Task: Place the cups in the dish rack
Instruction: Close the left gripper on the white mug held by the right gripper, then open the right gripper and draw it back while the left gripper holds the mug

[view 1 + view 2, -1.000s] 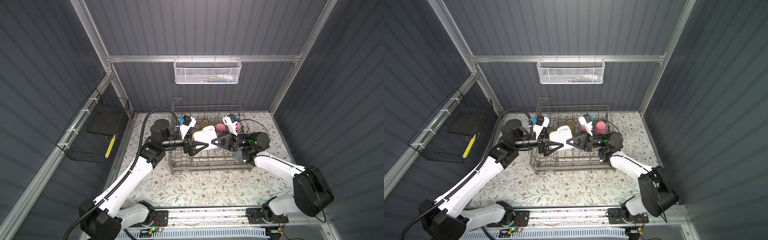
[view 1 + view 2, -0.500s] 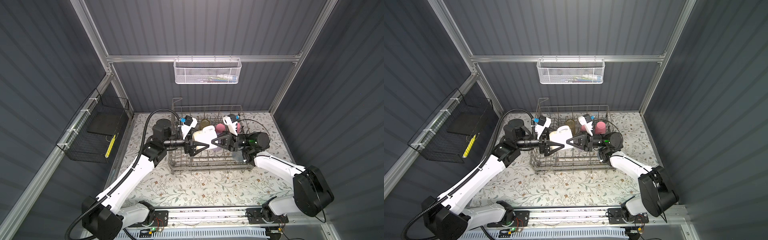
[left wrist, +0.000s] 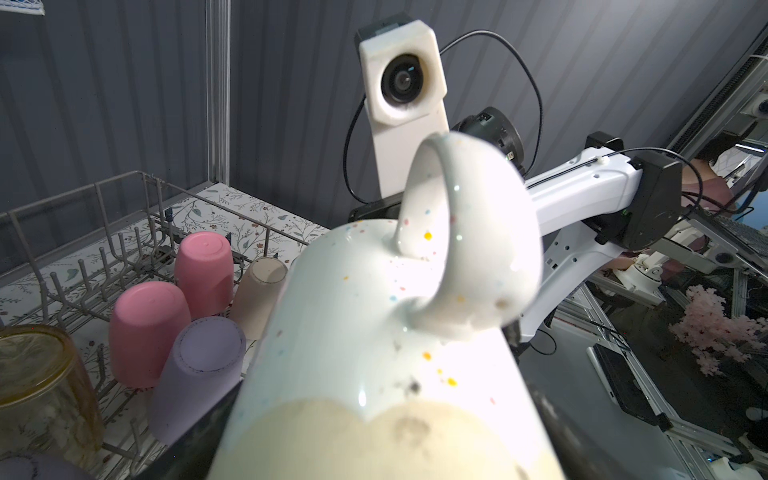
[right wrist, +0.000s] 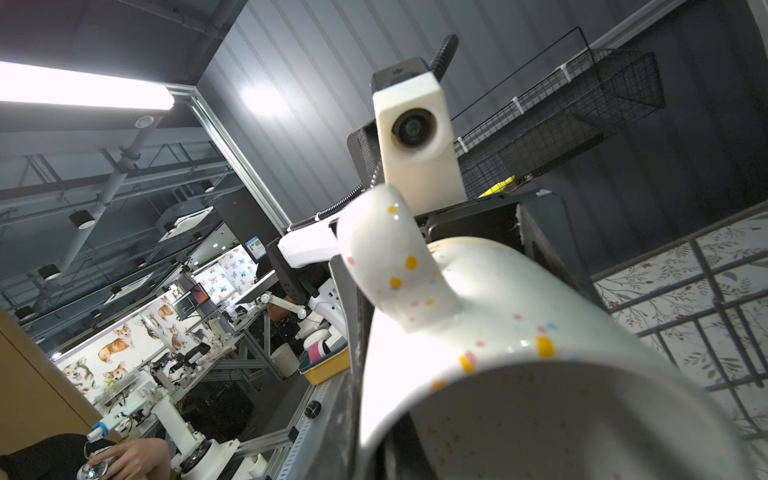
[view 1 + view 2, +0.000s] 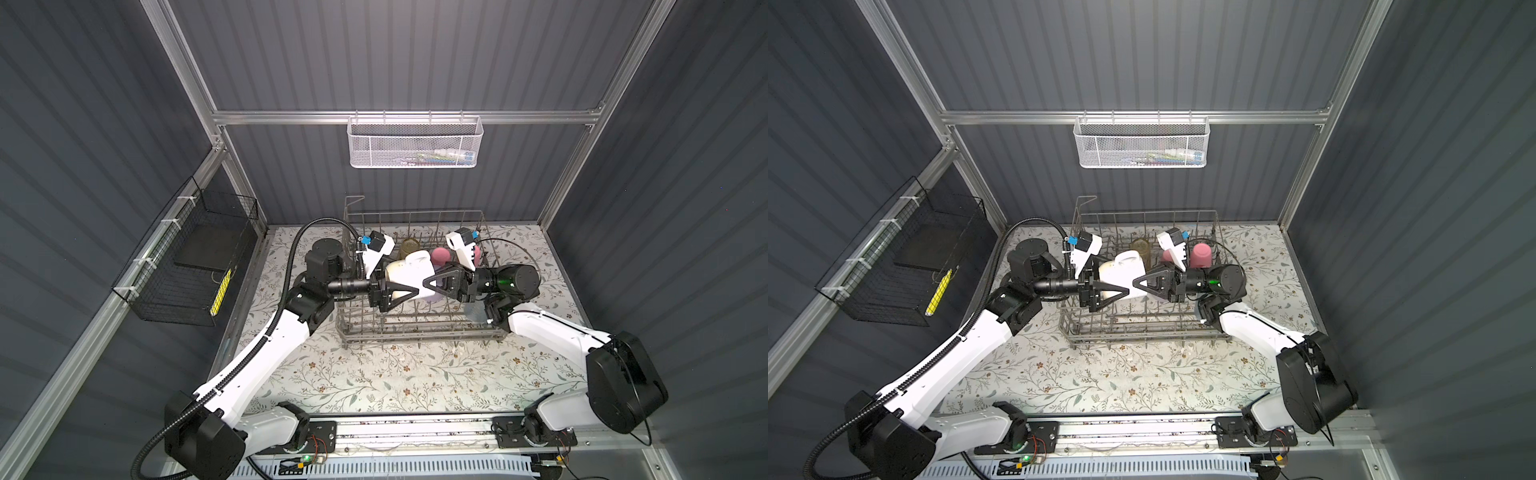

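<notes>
The speckled mug hangs on its side over the middle of the dish rack, handle up; its mouth faces the right gripper, its unglazed base the left gripper. The right jaws are pressed together on the mug's rim, one finger inside the mouth in the right wrist view; the left jaws are spread wide to either side of the base, close along the wall, and whether they press on it I cannot tell. Upturned in the rack stand one pink cup, a second pink cup just beside it, a lilac cup, a beige cup and a yellow tumbler; the rows along the front edge look free.

This reads as a hand-over from right to left. The left jaws should close squarely on the base, clear of the handle, before the right lets go; the glaze looks slick, so a firm squeeze suits; the right should then draw straight back along the mug's axis, so its inner finger clears the rim without tipping it; the left wrist can afterwards roll the mouth downward and lower the mug over free tines near the front edge, well apart from the upturned cups.
</notes>
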### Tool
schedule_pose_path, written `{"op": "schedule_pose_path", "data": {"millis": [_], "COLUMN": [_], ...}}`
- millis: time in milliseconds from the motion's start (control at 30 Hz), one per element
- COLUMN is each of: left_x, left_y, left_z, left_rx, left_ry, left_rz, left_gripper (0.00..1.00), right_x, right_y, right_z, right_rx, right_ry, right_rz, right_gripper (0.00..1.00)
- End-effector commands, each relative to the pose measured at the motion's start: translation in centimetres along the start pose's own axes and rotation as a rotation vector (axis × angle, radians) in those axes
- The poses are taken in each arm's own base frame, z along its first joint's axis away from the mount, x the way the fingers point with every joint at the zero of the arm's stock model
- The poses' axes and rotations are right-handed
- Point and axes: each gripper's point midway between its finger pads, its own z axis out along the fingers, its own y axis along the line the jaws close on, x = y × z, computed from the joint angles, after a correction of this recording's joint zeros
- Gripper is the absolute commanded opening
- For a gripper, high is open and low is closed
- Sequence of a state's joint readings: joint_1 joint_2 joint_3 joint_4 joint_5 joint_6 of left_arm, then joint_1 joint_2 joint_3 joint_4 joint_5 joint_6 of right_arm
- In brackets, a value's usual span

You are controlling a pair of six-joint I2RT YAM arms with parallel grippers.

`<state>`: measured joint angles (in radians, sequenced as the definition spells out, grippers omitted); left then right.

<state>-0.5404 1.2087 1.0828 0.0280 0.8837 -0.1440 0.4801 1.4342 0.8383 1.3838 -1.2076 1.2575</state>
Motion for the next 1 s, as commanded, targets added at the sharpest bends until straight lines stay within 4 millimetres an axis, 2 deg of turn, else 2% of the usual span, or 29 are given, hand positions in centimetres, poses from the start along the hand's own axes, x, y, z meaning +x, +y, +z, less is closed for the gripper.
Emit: {"op": "schedule_pose_path", "data": {"millis": [0,200,367,467,767,967], "left_x": [0.2,0.1,-0.2,-0.5,-1.1,-1.6], "left_y": [-1.8,-1.8,-1.7,-1.5,-1.2,-0.9], "left_z": [0.0,-0.1,-0.2,-0.2,0.0,0.1], "left_rx": [0.088,0.087,0.073,0.062,0.055,0.048], "left_ry": [-0.002,-0.017,-0.036,-0.043,-0.063,-0.077], "left_rz": [0.0,0.004,0.01,0.012,0.016,0.014], "left_gripper": [0.68,0.33,0.09,0.0,0.0,0.0], "right_x": [-3.3,-3.1,-3.1,-3.2,-2.9,-2.8], "right_y": [2.4,2.0,1.8,1.8,1.9,1.6], "right_z": [0.1,0.0,-0.5,-1.1,-3.3,-5.0], "right_rx": [-0.031,-0.026,-0.011,0.006,0.063,0.111], "right_ry": [-0.091,-0.085,-0.087,-0.096,-0.121,-0.143], "right_rz": [-0.16,-0.153,-0.152,-0.156,-0.164,-0.159], "right_gripper": [0.0,0.0,0.05,0.08,0.17,0.2]}}
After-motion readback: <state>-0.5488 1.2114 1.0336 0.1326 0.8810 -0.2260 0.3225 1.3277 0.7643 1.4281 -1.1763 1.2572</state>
